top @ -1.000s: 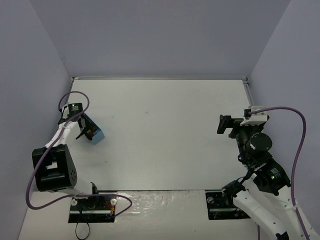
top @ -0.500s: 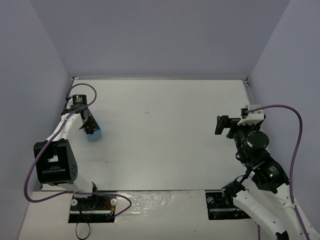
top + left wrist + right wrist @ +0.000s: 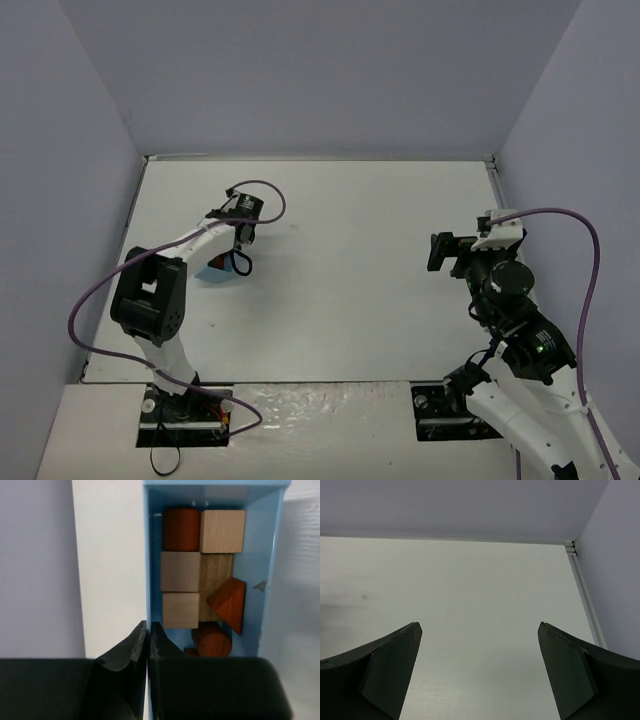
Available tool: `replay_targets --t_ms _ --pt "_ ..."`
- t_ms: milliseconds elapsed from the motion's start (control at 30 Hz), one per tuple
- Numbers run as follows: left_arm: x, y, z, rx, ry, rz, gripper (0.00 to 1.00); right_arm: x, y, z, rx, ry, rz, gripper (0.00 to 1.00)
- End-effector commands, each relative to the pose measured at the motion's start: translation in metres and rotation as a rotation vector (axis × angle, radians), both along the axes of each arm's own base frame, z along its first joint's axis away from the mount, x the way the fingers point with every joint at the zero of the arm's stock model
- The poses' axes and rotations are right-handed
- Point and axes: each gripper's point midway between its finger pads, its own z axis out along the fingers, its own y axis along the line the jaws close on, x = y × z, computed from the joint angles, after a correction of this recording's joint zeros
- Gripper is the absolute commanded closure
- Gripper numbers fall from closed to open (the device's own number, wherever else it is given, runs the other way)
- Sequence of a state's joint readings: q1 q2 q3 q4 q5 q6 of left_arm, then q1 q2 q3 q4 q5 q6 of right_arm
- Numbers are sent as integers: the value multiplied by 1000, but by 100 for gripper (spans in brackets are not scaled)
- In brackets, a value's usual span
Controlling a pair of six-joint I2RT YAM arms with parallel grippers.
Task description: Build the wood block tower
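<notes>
Several wooden blocks lie inside a light-blue box (image 3: 272, 555): a tan cube (image 3: 222, 524), a reddish-brown cylinder (image 3: 181, 529), two more tan cubes (image 3: 180, 571), a darker plank (image 3: 216, 575) and a reddish-brown wedge (image 3: 230, 602). My left gripper (image 3: 148, 625) is shut on the box's left wall, one finger inside and one outside. From above, the box (image 3: 211, 268) shows as a blue patch beside the left gripper (image 3: 233, 262), left of the table's middle. My right gripper (image 3: 437, 252) hangs open over bare table at the right, nothing between its fingers (image 3: 395, 665).
Grey walls close the white table (image 3: 330, 300) at the back, left and right. A metal rail (image 3: 585, 600) runs along the right edge. Both arm bases (image 3: 185, 405) sit at the near edge, with purple cables looping off each arm.
The left gripper has shut on the box wall. The left arm has swung right from the left wall, bringing the box a little toward the table's middle. The right arm barely moved.
</notes>
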State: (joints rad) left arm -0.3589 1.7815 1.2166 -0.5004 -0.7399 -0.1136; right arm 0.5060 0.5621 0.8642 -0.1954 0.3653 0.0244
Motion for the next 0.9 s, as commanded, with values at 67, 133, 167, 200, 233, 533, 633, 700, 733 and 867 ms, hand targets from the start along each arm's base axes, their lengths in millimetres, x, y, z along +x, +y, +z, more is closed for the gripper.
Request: replay_targets --t_ms 67,133,167,200,233,533,633,700,733,867 --pt "2 -21 23 195 -55 3 100 4 4 14 44 -33 -4 0" --pt "-2 -37 17 167 -69 -1 100 3 4 12 47 -27 -2 0" --pt "-5 -42 14 156 -68 2 100 2 4 12 48 -26 0 0" --pt "-8 -47 10 143 -61 0 94 1 4 11 47 -23 0 0" --pt "-10 -51 7 131 -55 -3 90 1 4 11 45 -20 0 0" --pt "-4 -90 35 -51 -124 -29 24 -1 10 7 63 0 31 0" --pt "0 -96 57 -112 -158 -35 15 -2 12 8 77 -2 42 0" --pt "-1 -103 74 -208 -180 -53 9 -3 13 10 86 -4 50 0" --pt "-1 -101 81 -224 -198 -46 7 -3 14 10 87 -3 55 0" --pt "-2 -99 72 -481 -131 -27 3 -4 19 10 99 1 79 0"
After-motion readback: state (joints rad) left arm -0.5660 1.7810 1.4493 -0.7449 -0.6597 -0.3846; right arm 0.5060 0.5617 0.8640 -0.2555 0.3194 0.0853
